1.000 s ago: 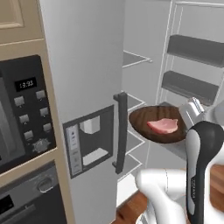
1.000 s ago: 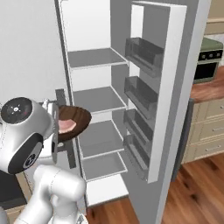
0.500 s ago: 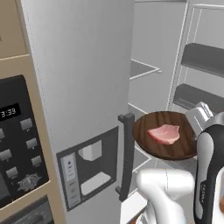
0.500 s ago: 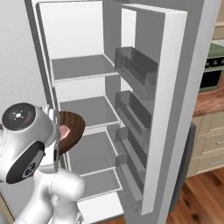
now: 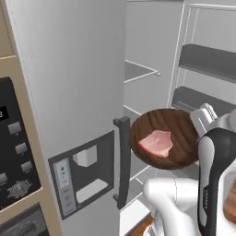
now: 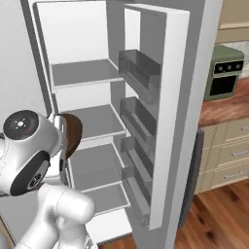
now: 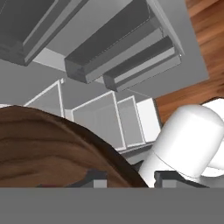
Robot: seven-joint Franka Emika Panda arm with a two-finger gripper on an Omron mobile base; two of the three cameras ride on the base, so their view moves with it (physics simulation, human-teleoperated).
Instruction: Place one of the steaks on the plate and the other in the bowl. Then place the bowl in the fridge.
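Note:
The dark brown bowl (image 5: 162,138) hangs in the air in front of the open fridge (image 5: 78,92), tilted toward the left base camera. One pink steak (image 5: 156,143) lies in it. My gripper (image 5: 198,124) is shut on the bowl's right rim. From the right base view, an edge of the bowl (image 6: 74,133) shows behind my arm, level with the middle shelf (image 6: 97,121) of the fridge (image 6: 82,73). The hand view has the bowl's brown wall (image 7: 48,148) running down between the fingertips (image 7: 94,176). The plate and the other steak are out of view.
The fridge's left door stays shut, with its dark handle (image 5: 122,161) and dispenser panel (image 5: 85,173) close left of the bowl. The right door (image 6: 155,112) stands open with several bins. A black oven panel (image 5: 14,161) is at the left; a counter (image 6: 223,104) at the right.
Both base views have shifted: the base has driven closer to the fridge, which looms larger. The bowl with the steak stays in the gripper and sits nearer the shelves.

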